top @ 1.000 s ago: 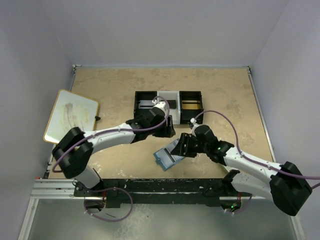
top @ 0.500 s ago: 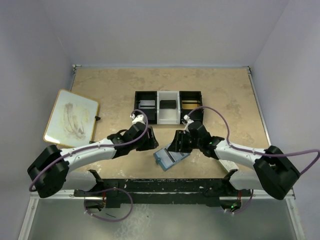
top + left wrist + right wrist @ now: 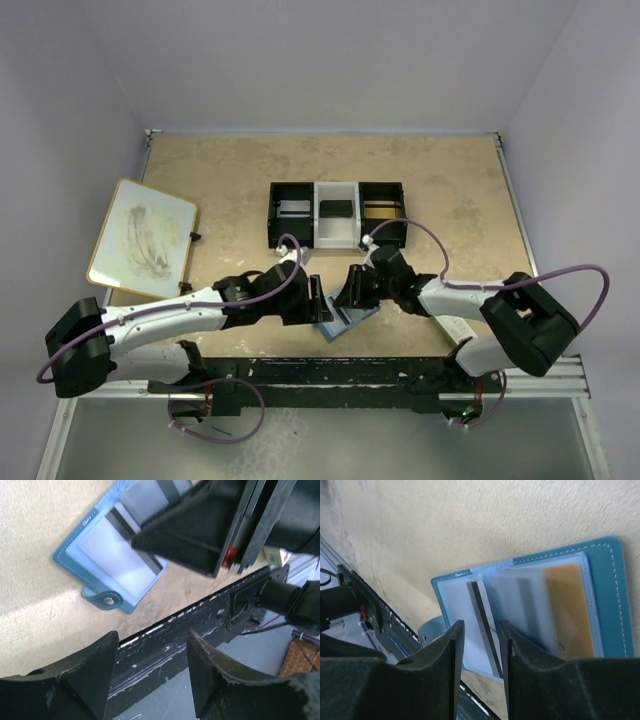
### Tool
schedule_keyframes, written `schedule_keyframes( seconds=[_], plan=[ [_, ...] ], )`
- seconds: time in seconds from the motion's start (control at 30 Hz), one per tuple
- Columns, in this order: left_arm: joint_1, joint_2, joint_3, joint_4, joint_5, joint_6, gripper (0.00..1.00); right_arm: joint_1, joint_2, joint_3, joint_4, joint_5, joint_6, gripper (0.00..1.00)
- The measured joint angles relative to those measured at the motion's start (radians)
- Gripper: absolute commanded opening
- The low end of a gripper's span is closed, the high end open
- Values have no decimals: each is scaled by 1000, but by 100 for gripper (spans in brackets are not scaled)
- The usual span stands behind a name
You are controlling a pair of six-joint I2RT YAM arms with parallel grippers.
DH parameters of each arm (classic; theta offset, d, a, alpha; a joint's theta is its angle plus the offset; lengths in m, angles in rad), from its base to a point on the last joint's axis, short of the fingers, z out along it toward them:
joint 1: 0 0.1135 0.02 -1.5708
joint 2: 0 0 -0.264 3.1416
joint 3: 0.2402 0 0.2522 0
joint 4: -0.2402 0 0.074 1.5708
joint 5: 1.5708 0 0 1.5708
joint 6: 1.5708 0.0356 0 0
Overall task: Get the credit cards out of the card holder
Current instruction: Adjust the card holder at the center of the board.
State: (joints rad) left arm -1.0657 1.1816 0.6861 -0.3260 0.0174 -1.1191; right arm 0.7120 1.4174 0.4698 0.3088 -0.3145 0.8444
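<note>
— Where's your card holder [image 3: 340, 318]?
— Open flat at the table's near edge, a gold card [image 3: 567, 610] and a pale striped card [image 3: 457, 600] in its sleeves.
— And your claws?
— Your left claw [image 3: 152, 645] stands wide and empty beside it. Your right claw [image 3: 480, 627] is narrow over the striped card; I cannot tell if it pinches. The compartment tray [image 3: 272, 215] sits farther back.

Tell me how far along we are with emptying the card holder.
Done: the card holder lies open on the table. In hand: the right pincer hangs over its pockets, jaws narrowly apart above a striped pale card, gripping nothing visibly; the left pincer hovers open beside the holder. Left: that card and a gold card both sit in their sleeves, so neither is out yet.
</note>
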Motion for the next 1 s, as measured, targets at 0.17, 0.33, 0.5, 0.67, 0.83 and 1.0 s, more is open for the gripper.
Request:
schedule_keyframes(
  seconds=[0.17, 0.33, 0.5, 0.67, 0.83, 1.0],
  plan=[
    [-47, 0, -8, 30, -49, -58, 54, 0, 0, -19, 13, -21, 1, 37],
    [-145, 53, -34, 85, -110, -111, 53, 0, -17, -51, 45, -21, 10, 31],
    [-201, 114, -40, 109, -219, -164, 52, -1, -65, -162, 153, -40, 83, 26],
    [-214, 193, -56, 167, -327, -238, 41, -1, -80, -207, 207, -42, 146, 23],
    [-223, 278, -44, 182, -431, -294, 36, -1, -179, -262, 205, -36, 200, 22],
    [-231, 374, 57, 106, -528, -313, 27, -8, -272, -290, 177, -32, 232, 25]
  ],
)
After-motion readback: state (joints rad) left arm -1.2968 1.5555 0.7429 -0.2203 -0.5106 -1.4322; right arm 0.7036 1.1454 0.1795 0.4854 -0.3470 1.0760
